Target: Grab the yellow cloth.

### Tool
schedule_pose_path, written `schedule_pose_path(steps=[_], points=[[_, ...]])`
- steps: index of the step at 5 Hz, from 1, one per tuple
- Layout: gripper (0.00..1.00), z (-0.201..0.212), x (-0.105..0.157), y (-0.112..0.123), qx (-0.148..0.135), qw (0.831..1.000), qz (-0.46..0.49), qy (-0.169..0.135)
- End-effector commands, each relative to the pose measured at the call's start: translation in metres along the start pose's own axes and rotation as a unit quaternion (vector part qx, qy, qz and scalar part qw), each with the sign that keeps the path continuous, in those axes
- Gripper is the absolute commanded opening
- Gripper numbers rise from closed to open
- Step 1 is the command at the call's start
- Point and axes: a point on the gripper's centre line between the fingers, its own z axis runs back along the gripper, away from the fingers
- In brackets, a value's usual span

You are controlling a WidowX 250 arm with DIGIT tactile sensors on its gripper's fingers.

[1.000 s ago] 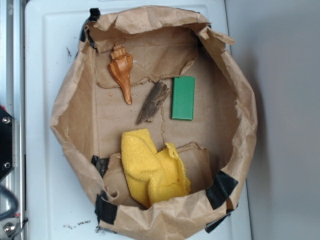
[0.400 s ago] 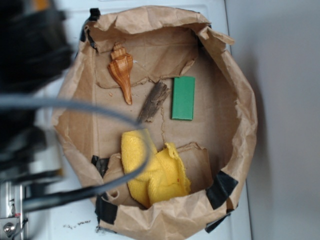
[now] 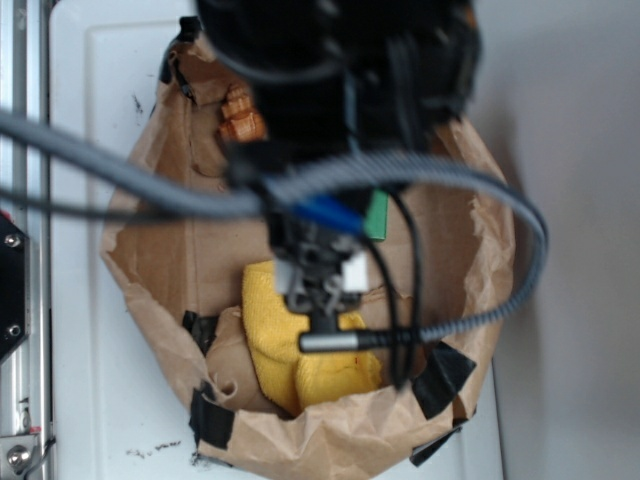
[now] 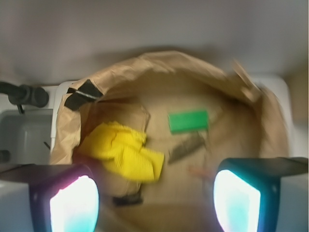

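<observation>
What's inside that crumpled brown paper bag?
Inside the paper bag: a yellow cloth, a green block and a dark bark-like piece. In the exterior view the arm covers most of an orange shell. The open gripper hangs above.

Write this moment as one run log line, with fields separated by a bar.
phase: approach | gripper: open, empty, above paper-lined bin | target: bright yellow terry cloth, not touched | nearby: green rectangular block

Camera layout: two views, one scene.
Exterior view looked straight down from overhead; wrist view looked obliquely between the fingers (image 4: 72, 203); both covered the paper bag (image 3: 480, 200) interior.
</observation>
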Motion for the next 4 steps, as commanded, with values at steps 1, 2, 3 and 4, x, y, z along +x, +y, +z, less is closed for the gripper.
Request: schedule_pose_path(steps=[1,2,3,4], points=[[1.00,0.010,0.003,-0.008,0.004,1.000,-0.010,-0.017],[1.00,0.010,0.003,-0.008,0.004,1.000,-0.010,-0.017],[1.00,-0.040,0.006,-0.004,0.052,0.998,-0.027,-0.011],[1.00,-0.084,-0.001,-0.005,0.091,0.994,-0.058,0.004]])
